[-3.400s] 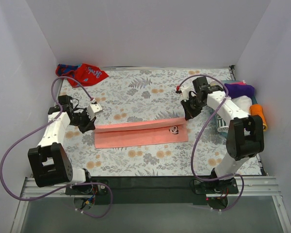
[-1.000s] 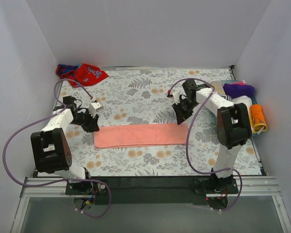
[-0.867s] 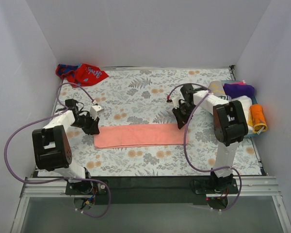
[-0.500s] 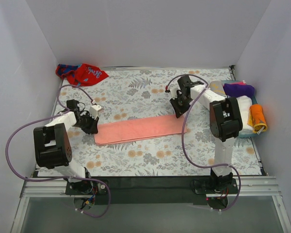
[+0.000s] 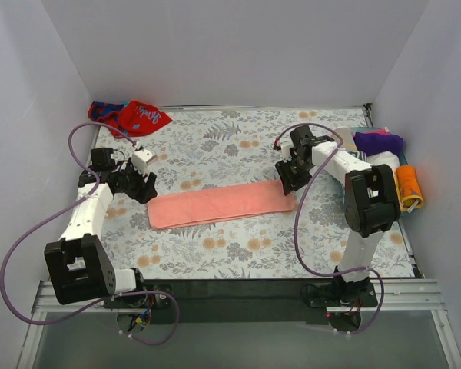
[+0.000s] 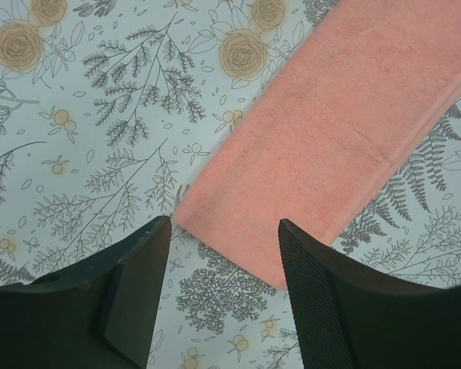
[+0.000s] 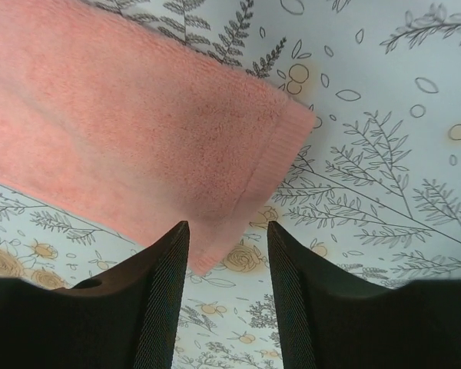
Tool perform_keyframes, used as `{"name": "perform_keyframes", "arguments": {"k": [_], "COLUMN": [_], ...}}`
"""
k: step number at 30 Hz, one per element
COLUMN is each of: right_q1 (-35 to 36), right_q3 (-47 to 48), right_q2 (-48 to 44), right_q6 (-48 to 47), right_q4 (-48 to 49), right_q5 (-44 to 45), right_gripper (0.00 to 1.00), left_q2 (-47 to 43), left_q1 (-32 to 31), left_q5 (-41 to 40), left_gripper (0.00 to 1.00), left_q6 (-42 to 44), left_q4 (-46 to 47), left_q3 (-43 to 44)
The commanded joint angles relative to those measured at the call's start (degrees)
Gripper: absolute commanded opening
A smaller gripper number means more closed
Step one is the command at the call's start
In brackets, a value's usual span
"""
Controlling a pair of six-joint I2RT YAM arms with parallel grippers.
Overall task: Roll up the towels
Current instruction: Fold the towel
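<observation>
- The red and blue towel lies crumpled in the far left corner of the worktop. It is well apart from the left pincer, beyond it and a little to its outer side, and it is not rolled.
- The left pincer hangs over the left short end of the pink towel. Its jaws stand partly open with nothing between them. In its wrist view one corner of that short end lies just ahead of the gap between its fingers, and the strip runs away from the tips.
- The pink towel lies flat, folded into a long narrow strip. Its long axis runs from one pincer to the other, the right end a little farther from the arm bases than the left. No part of it is rolled yet.
- The right pincer hangs over the right short end, jaws likewise partly open and holding nothing. In its wrist view the hemmed end sits just ahead of its fingertips, with the strip running off to one side.
- The right pincer is lower and nearer to its own end than the left is, so the right has the advantage. As I judge it, the roll has to travel along the long axis, starting from one short end.
</observation>
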Motion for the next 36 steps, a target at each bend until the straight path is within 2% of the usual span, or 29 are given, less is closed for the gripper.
{"name": "perform_keyframes", "arguments": {"k": [1, 4, 6, 8, 10, 15, 18, 19, 22, 30, 36], "right_q1": [-0.2, -0.2, 0.2, 1.6, 1.6, 0.5, -1.6, -2.3, -2.5, -0.2, 4.5], "right_q3": [-1.8, -3.2, -4.2, -5.7, -5.4, -2.9, 0.5, 1.3, 4.2, 8.0, 11.0], "right_q2": [2.4, 4.8, 5.3, 6.0, 5.7, 1.7, -0.8, -1.6, -3.1, -1.8, 1.4], "right_q6": [2.6, 2.3, 2.0, 1.0, 0.7, -1.5, -3.0, -3.9, -4.9, -3.2, -1.3], "right_q4": [0.8, 1.2, 1.7, 1.9, 1.7, -0.2, -2.4, -3.1, -5.1, -8.5, -8.9], "right_q5": [1.0, -0.3, -2.0, -2.3, -1.5, 1.2, 1.8, 1.7, -0.1, -8.0, -13.1], "right_gripper": [0.44, 0.4, 0.28, 0.04, 0.01, 0.01, 0.01, 0.01, 0.01, 0.01, 0.01], "left_q2": [-0.7, -0.7, -0.6, -0.1, 0.3, 0.5, 0.3, -0.2, -0.5, 1.2, 1.7], "left_q1": [0.1, 0.2, 0.2, 0.2, 0.1, 0.1, 0.2, 0.1, 0.2, 0.1, 0.1], "left_q5": [1.2, 0.6, 0.0, -0.5, -0.5, -0.1, 0.6, 0.9, 1.4, 1.6, 2.3], "left_gripper": [0.54, 0.54, 0.54, 0.54, 0.54, 0.55, 0.58, 0.65, 0.71, 0.72, 0.72], "left_q6": [-0.4, 0.0, 0.2, 0.1, 0.0, 0.2, 1.0, 1.2, 1.6, 1.5, 1.1], "left_q4": [-0.6, 0.4, 0.5, 1.4, 1.2, 0.5, 0.2, 0.2, 0.1, -0.1, -0.4], "left_q3": [0.4, -0.1, -0.1, -0.1, 0.3, 1.1, 1.1, 1.1, 1.5, 2.8, 3.0]}}
